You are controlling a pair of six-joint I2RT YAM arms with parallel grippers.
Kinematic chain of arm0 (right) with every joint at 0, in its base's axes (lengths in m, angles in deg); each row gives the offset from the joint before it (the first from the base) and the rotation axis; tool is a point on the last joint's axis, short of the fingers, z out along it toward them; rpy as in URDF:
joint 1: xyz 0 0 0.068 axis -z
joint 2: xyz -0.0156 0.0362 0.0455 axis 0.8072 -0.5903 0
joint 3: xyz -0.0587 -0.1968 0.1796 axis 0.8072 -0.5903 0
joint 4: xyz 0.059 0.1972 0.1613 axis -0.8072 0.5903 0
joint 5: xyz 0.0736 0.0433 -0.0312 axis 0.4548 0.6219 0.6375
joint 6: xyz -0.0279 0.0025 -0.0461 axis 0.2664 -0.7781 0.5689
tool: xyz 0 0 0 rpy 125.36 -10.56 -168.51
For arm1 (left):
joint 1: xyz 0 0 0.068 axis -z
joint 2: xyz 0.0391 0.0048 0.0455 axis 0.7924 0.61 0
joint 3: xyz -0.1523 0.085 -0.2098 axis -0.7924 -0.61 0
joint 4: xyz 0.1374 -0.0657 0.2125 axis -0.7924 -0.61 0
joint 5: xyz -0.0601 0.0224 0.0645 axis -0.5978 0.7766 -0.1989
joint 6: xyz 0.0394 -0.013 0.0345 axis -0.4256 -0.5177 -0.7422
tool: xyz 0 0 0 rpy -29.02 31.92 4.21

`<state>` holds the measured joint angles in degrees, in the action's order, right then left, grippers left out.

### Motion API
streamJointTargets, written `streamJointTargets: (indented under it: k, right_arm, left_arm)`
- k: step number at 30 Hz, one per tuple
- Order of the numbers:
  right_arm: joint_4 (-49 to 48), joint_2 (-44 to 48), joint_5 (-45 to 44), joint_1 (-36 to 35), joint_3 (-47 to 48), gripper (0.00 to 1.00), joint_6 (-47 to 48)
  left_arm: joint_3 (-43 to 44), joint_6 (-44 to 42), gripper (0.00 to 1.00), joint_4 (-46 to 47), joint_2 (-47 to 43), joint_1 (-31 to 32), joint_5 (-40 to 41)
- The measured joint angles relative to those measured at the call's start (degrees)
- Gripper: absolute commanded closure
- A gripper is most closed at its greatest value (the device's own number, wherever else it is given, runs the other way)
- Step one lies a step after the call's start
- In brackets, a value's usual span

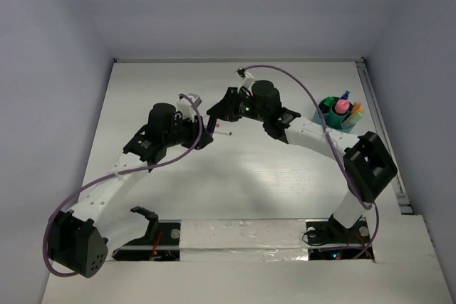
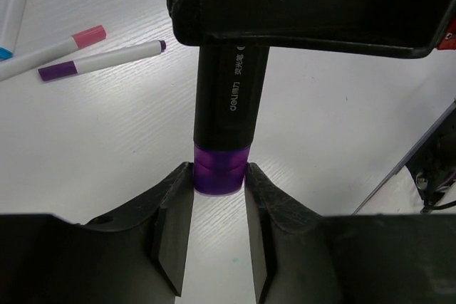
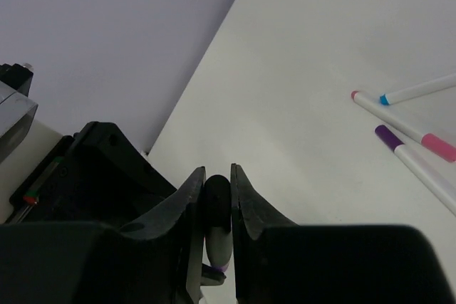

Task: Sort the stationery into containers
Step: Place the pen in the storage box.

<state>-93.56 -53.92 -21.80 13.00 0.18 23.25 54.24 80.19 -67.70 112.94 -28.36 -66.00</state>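
**Black marker [image 2: 222, 105] shared by two hands above the surface [image 2: 342, 126]**

I have the left hand [image 2: 219, 194] closed to a narrow gap on the marker's purple end. The right hand [image 3: 217, 201] is pinched tight on its black end. The pen hangs between them, clear of the surface, near the middle of the scene. I judge this double grip a handover, because the teal holder [image 1: 336, 114] sits at the far right on the right arm's side, with a pink-topped piece [image 1: 342, 107] in it. The barrel is matt black with pale printed lettering, and its purple band looks translucent. Three thin white markers [image 2: 100, 60], capped blue, pink and purple, lie unsorted on the surface nearby.
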Motion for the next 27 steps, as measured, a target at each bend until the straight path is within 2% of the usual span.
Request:
streamJointTargets:
  k: [2, 3, 5, 7, 8, 16, 19, 22, 27]
  right_arm:
    - [0.0, 0.0, -0.1, -0.1, 0.0, 1.0, 0.0]
    - [0.0, 0.0, -0.3, -0.1, 0.0, 1.0, 0.2]
    - [0.0, 0.0, -0.9, -0.1, -0.1, 1.0, 0.2]
    - [0.0, 0.1, -1.9, -0.1, -0.4, 1.0, 0.4]
    - [0.3, 0.3, -3.0, -0.1, -0.6, 1.0, 0.6]
    - [4.0, 8.2, -14.0, 2.7, -3.7, 1.0, 4.0]
    - [5.2, 13.2, -19.7, 9.6, -6.5, 1.0, 6.0]
    - [7.5, 17.1, -29.4, 16.7, -8.8, 1.0, 10.4]
    - [11.3, 18.2, -43.1, 23.8, -9.2, 1.0, 17.2]
  left_arm:
    - [0.0, -0.1, 0.57, -0.2, 0.0, 0.0, 0.0]
    - [0.0, -0.1, 0.4, 0.0, 0.0, 0.0, 0.0]
    - [0.0, -0.3, 0.27, 0.3, 0.0, 0.0, 0.2]
    - [0.0, -0.2, 0.04, 0.4, -0.1, 0.0, 0.3]
    - [0.0, -0.1, 0.01, 0.4, -0.1, 0.0, 0.4]
    - [0.0, 0.0, 0.01, 0.5, -2.9, 0.0, 0.2]
    - [0.0, 0.0, 0.01, 0.6, -4.9, 0.0, 0.3]
    - [0.0, 0.0, 0.01, 0.5, -6.1, 0.0, 1.3]
    - [0.0, 0.0, 0.01, 0.3, -7.0, 0.0, 2.7]
